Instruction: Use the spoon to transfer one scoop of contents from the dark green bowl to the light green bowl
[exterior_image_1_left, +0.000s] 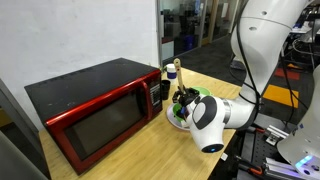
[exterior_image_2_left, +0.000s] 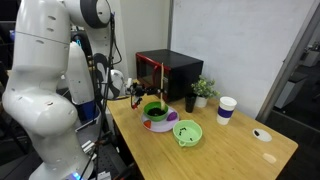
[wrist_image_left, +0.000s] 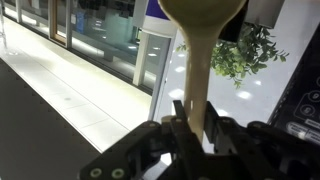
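Observation:
My gripper (wrist_image_left: 193, 128) is shut on the slim handle of the pale wooden spoon (wrist_image_left: 200, 60), which in the wrist view runs up from between the fingers to its round head at the top edge. In an exterior view the spoon (exterior_image_1_left: 174, 72) stands nearly upright in the gripper (exterior_image_1_left: 181, 97), just above the dark green bowl (exterior_image_1_left: 177, 116). Another exterior view shows the gripper (exterior_image_2_left: 138, 92) beside the rim of the dark green bowl (exterior_image_2_left: 155, 113), with the dark contents (exterior_image_2_left: 154, 108) inside. The light green bowl (exterior_image_2_left: 187, 132) sits close in front of it on the table.
A red and black microwave (exterior_image_1_left: 95, 110) stands on the wooden table (exterior_image_2_left: 230, 150) behind the bowls. Near it are a black cup (exterior_image_2_left: 190, 102), a small potted plant (exterior_image_2_left: 203, 89) and a white cup with a blue band (exterior_image_2_left: 226, 109). A small object (exterior_image_2_left: 262, 134) lies further along.

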